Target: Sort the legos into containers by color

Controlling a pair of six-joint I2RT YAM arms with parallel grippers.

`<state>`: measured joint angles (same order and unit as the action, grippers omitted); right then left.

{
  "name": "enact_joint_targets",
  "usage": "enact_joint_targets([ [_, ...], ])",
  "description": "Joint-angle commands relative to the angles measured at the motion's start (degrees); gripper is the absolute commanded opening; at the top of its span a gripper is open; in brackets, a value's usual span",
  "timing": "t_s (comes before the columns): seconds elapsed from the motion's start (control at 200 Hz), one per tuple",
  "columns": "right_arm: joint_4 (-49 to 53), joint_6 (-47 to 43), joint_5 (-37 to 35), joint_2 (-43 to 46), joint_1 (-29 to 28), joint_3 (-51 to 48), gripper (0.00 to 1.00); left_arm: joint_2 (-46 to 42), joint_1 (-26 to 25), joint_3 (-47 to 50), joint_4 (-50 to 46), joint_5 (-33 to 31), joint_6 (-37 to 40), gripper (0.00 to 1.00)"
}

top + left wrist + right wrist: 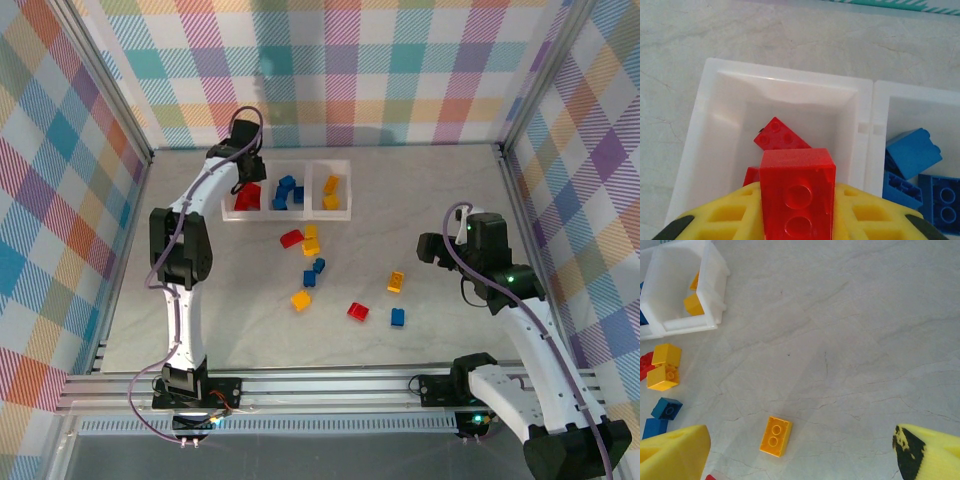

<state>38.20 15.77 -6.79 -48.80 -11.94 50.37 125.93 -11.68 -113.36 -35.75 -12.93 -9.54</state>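
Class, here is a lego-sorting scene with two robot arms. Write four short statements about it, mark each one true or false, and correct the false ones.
1. The left gripper holds a red lego over the left compartment, which already has red pieces in it. True.
2. The right gripper is shut on a blue lego. False: its jaws stand open and empty, and a yellow-orange lego lies on the table near it.
3. The middle compartment contains blue legos. True.
4. Every lego is already sorted into a compartment. False: several loose legos in red, blue and yellow-orange lie on the table.
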Motion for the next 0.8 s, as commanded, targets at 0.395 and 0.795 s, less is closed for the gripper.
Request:
enact_joint_targets([
  [0.395, 0.40, 0.17, 0.67, -1.74, 0.26, 1.52, 0.94, -4.07, 0.87, 1.44, -0.71, 2.45, -3.01, 0.58],
  [0.795, -5.85, 7.24, 5.27, -12.39, -0.56, -5.87, 0.92, -23.25, -7.19, 30.77, 5.89, 2.81, -14.19, 0.59],
])
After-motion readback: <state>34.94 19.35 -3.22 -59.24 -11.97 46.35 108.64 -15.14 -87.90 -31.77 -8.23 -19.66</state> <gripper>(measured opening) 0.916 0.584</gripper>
